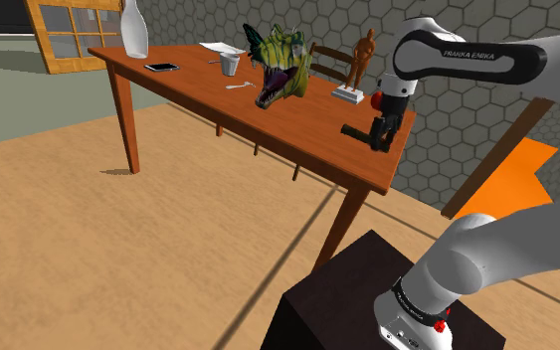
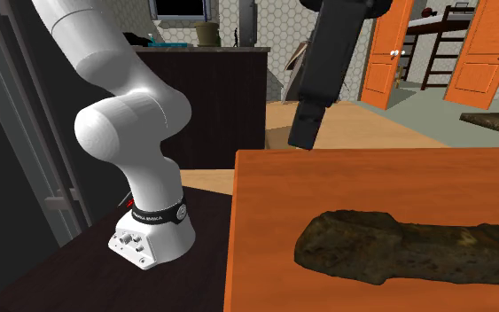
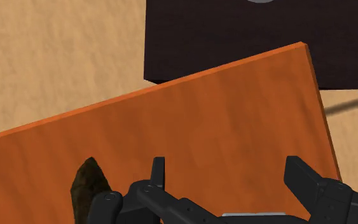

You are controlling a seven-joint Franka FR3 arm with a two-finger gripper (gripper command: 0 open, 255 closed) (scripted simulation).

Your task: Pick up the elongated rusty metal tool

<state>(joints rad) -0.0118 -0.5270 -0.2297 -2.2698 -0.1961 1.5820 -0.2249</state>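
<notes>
**Shoulder view:** the gripper (image 1: 378, 139) hangs over the table (image 1: 198, 94) corner nearest the stand (image 1: 327, 288).

**Second exterior view:** the elongated rusty tool (image 2: 407, 250) lies flat on the table near that corner, apart from the gripper.

**Wrist view:** the fingers (image 3: 159, 170) stand apart and clasp nothing. The tool is just beside one finger.

The white arm (image 1: 464, 55) carries the words FRANKA EMIKA in pale capitals on a dark panel of its upper casing, seen from the shoulder view. In the second exterior view, a black band (image 2: 157, 215) around its base bears small white lettering, too small to read surely.
</notes>
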